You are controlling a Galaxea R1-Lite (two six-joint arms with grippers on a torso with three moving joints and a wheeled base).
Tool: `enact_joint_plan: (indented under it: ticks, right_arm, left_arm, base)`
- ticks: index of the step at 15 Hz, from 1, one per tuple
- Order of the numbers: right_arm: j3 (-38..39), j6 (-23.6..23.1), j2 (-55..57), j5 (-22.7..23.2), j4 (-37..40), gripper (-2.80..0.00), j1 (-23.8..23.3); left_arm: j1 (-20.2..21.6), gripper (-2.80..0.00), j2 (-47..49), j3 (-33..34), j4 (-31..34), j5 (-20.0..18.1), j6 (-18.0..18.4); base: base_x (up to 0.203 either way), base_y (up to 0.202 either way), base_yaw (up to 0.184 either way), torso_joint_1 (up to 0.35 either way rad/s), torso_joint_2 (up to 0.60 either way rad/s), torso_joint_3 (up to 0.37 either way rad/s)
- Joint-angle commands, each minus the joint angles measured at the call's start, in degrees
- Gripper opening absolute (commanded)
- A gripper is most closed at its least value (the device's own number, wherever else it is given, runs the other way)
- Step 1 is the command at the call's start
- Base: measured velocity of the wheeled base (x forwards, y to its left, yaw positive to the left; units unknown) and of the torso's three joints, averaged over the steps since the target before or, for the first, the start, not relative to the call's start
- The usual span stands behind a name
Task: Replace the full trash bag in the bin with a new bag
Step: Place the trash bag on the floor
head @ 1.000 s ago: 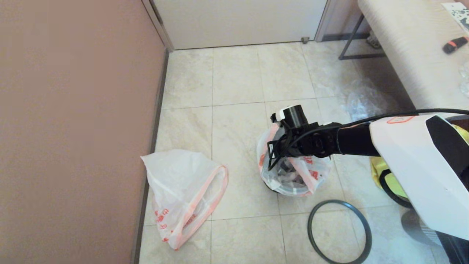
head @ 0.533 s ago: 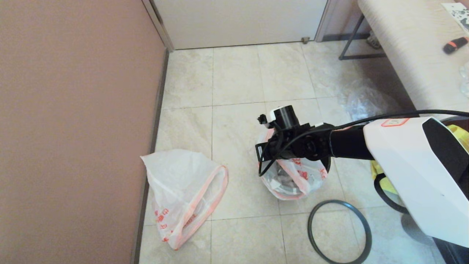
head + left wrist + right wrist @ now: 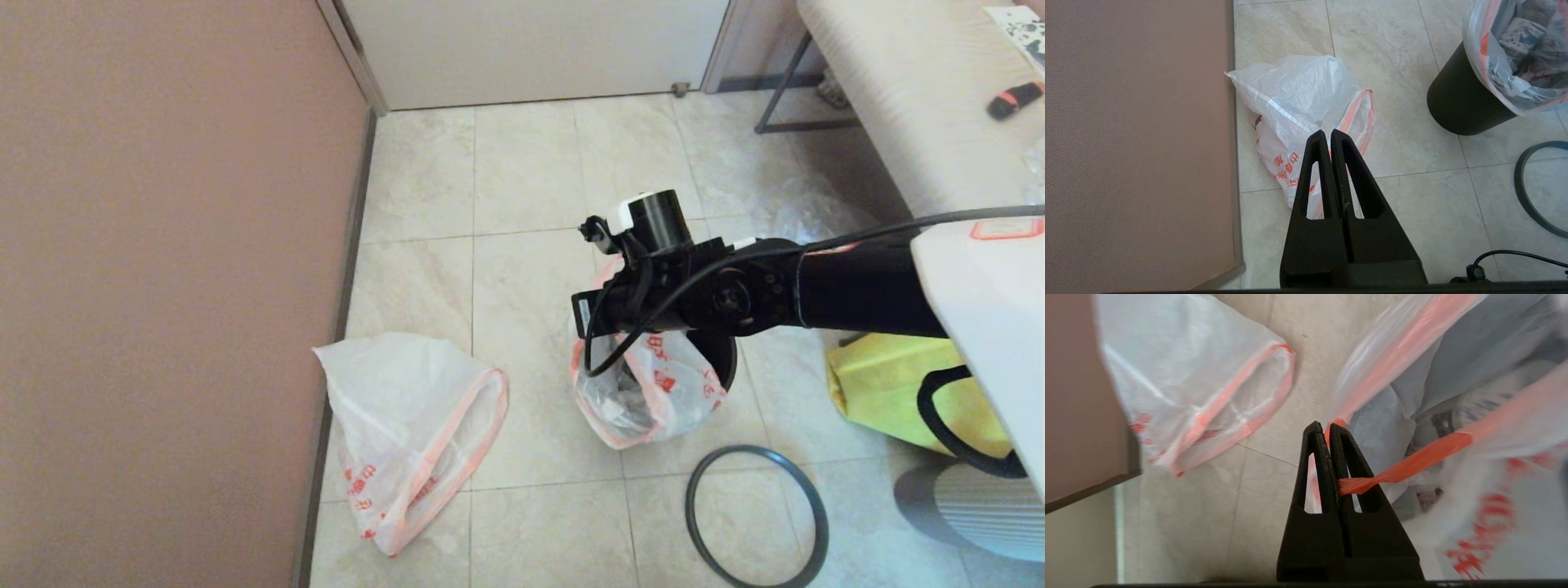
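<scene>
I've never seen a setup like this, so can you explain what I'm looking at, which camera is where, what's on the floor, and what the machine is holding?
This is a two-armed robot. One picture comes from a camera on its head, looking down at a tiled floor; the other two come from cameras on each wrist, behind the black pincer-like tool.

On the floor stand the bin, a small black bucket, with the full trash bag in it. Its grey hoop lies beside it. The new bag, limp and white with orange trim, lies near the wall. A yellow bag sits on the robot's right.

The right tool is shut on the full trash bag's orange handle. The left tool is shut on nothing, above the new bag.
</scene>
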Motion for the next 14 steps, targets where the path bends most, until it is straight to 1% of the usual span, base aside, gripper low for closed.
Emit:
enact_joint_plan:
  ticks: [1, 9, 11, 14]
  right_arm:
    - [1.6, 0.1, -5.0, -0.1, 0.3, -2.80, 0.8]
    - [1.9, -0.2, -14.8, -0.9, 7.8, -2.80, 2.3]
    - [1.9, -0.2, -18.1, -1.8, 8.7, -2.80, 2.5]
    - [1.3, -0.8, -23.6, -2.0, 8.8, -2.80, 2.4]
  left_arm:
    - [0.0, -2.80, 0.0, 0.8, 0.0, 0.0, 0.0]
    - [0.0, -2.80, 0.0, 0.8, 0.0, 0.0, 0.0]
    - [0.0, -2.80, 0.0, 0.8, 0.0, 0.0, 0.0]
    - [0.0, -2.80, 0.0, 0.8, 0.0, 0.0, 0.0]
  base:
    - [0.000, 0.000, 0.000, 0.000, 0.00, 0.000]
    - [0.000, 0.000, 0.000, 0.000, 0.00, 0.000]
    - [0.000, 0.000, 0.000, 0.000, 0.00, 0.000]
    - [0.000, 0.000, 0.000, 0.000, 0.00, 0.000]
